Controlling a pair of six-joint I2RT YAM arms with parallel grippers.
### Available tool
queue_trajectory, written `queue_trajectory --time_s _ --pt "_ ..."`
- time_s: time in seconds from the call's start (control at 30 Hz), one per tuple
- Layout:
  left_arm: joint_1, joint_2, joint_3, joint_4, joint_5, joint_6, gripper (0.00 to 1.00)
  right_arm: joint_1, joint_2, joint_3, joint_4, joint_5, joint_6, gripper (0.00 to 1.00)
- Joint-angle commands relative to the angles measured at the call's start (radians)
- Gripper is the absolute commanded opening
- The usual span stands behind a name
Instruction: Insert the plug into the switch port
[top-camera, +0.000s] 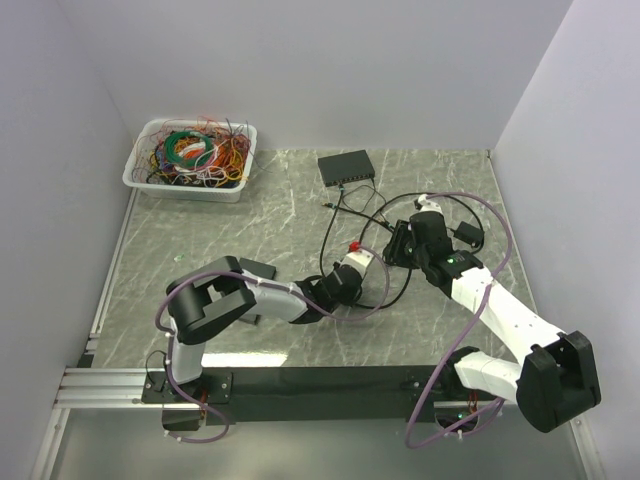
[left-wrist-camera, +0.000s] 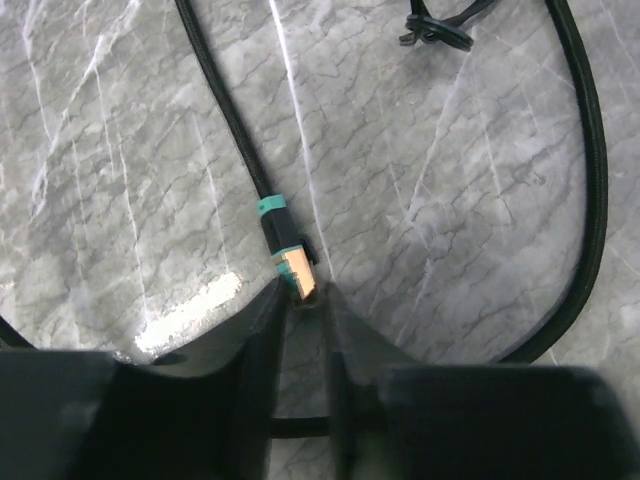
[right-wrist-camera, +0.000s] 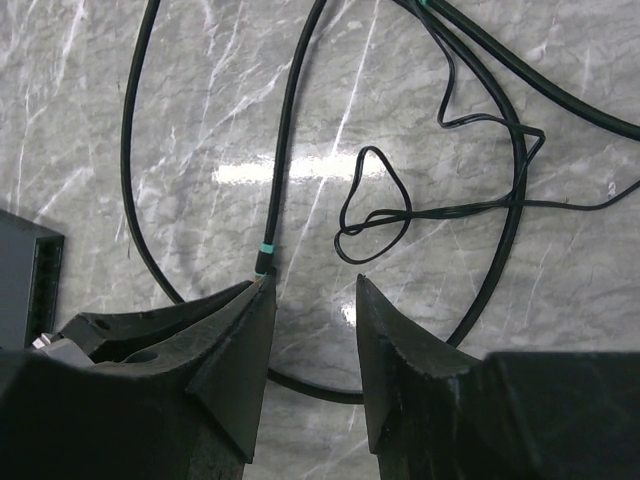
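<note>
Early stage. The left gripper has its jaws pressed near together, pinching the tip end of the plug. Plug lies on or just over the bench, cannot tell which, near bench centre. The right gripper is part open and holds nothing, hovering over the black cable. The switch sits at 12 o'clock from both grippers, well apart. By my read the grasp is about done. Carrying, lining up and pushing in are all left.
</note>
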Motion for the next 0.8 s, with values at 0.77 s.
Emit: queue_trajectory --time_s 0.77 --pt "0.306 -0.497 -0.144 -0.139 0.624 -0.142 0.01 0.118 -0.311 -0.056 0.167 -0.138 -0.14 0.76"
